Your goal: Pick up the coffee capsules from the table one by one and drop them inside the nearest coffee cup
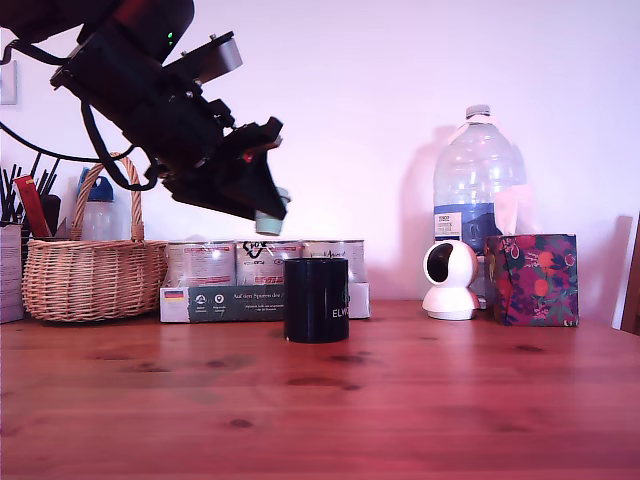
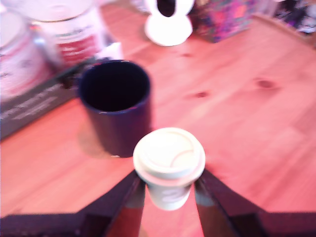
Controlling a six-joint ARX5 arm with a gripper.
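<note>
My gripper (image 1: pixel 268 215) hangs in the air above and slightly to the exterior view's left of the coffee cup (image 1: pixel 316 299), a glossy black mug with white lettering standing on the reddish-brown table (image 1: pixel 400 400). The gripper is shut on a pale grey-green coffee capsule (image 1: pixel 270 222), of which only a small part shows below the fingers there. In the wrist view the capsule (image 2: pixel 169 165) sits rim-up between the two dark fingers (image 2: pixel 123 200), close to the open mouth of the cup (image 2: pixel 114 98) and a little short of it. No other capsules show on the table.
Silver labelled tins (image 1: pixel 265 262) on a dark box (image 1: pixel 225 303) stand just behind the cup. A wicker basket (image 1: pixel 95 275) is at the exterior view's left. A white camera (image 1: pixel 450 280), a water bottle (image 1: pixel 478 185) and a patterned box (image 1: pixel 532 280) stand at the right.
</note>
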